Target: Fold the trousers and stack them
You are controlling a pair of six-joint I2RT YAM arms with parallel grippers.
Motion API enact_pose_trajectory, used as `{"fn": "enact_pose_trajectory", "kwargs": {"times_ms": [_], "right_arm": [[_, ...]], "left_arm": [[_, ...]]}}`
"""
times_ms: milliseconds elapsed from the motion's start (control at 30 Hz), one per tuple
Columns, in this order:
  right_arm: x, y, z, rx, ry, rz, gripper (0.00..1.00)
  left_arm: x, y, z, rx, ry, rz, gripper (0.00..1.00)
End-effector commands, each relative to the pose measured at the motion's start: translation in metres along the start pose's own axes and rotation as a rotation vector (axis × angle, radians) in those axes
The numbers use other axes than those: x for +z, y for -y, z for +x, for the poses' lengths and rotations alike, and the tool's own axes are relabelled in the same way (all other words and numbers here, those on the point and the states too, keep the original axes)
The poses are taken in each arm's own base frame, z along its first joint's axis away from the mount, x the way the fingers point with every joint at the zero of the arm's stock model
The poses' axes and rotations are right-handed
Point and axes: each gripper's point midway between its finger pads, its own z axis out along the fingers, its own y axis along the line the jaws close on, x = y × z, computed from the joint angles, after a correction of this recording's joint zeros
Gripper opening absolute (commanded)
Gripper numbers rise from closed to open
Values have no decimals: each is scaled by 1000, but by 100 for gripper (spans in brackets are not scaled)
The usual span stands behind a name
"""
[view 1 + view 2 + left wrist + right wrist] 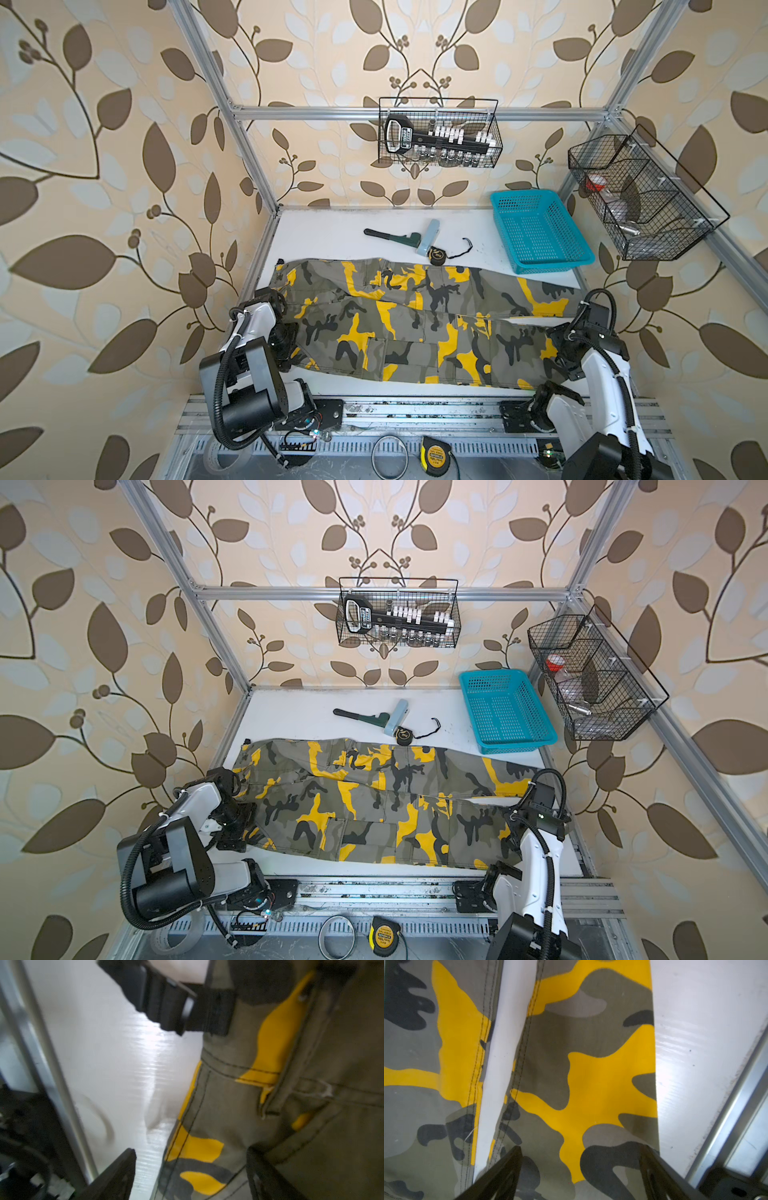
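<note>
Trousers (399,324) spread flat across the table (332,232), waist on the left, cuffs on the right, legs parted by a narrow strip of bare table towards the cuffs.

My left gripper (190,1150) stands wide over the near corner of the waistband, one finger above the table and one above the cloth, holding nothing. My right gripper (580,1147) stands wide over the near leg close to its hem, also empty.

Step in hand, as I judge it: take the near leg at both ends and lay it over the far leg.

- Pinch close to the edge, catching both layers of cloth at waist and hem alike.
- Lift both ends together and keep the cloth taut between them, so the middle does not sag or drag.
- Carry it straight back and match outer seam to outer seam before letting go.
- Mind the small tape measure (437,255), which touches the far edge of the trousers.

Writing: the front tape measure (434,455) bears a yellow label with black lettering, and the tool rack (440,139) in the wire basket (496,124) a framed label. Both are too small to read.
</note>
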Motion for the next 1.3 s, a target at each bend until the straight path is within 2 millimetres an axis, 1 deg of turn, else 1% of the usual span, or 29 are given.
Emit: {"fn": "enact_pose_trajectory", "kwargs": {"times_ms": [0,33,100,200,267,333,433,467,567,633,733,833,933,967,1033,1100,1133,1233,1267], "right_arm": [[-9,7,-10,78,61,21,89],[-13,8,-14,86,80,24,89],[-17,16,-20,98,120,65,89],[-19,26,-27,126,159,121,89],[-16,31,-28,133,178,146,88],[-13,38,-28,130,184,188,88],[-11,38,-25,134,165,196,87],[-7,39,-21,135,149,198,87],[9,44,-4,139,88,206,85],[18,48,3,140,64,229,84],[19,47,1,137,65,237,81],[21,41,5,134,45,218,80],[25,35,17,156,-36,186,80],[29,33,23,174,-73,169,80],[38,34,36,203,-134,160,79],[44,37,39,198,-140,166,77],[43,36,38,199,-133,162,72],[39,29,28,196,-86,118,51],[36,28,22,187,-62,113,42]], "left_arm": [[15,12,-1,-40,-11,58,80],[18,11,-1,-35,-8,53,76],[21,11,-2,-25,-5,44,64],[19,16,-3,-8,-4,63,40],[14,21,-5,15,0,79,17],[7,25,-8,40,11,92,0],[-6,34,-8,66,10,131,0],[-12,36,-9,69,12,142,0],[-26,40,-9,79,16,181,0],[-33,43,-8,85,12,206,0],[-40,46,-7,95,6,222,0],[-45,50,-5,103,-2,247,0],[-51,52,-4,108,-3,271,0],[-52,52,-4,109,-2,276,0],[-54,53,-3,115,-2,284,0],[-56,52,-4,119,2,285,0],[-58,53,-4,121,7,288,0],[-65,53,-7,130,29,298,0],[-69,53,-9,132,40,302,0]]}}
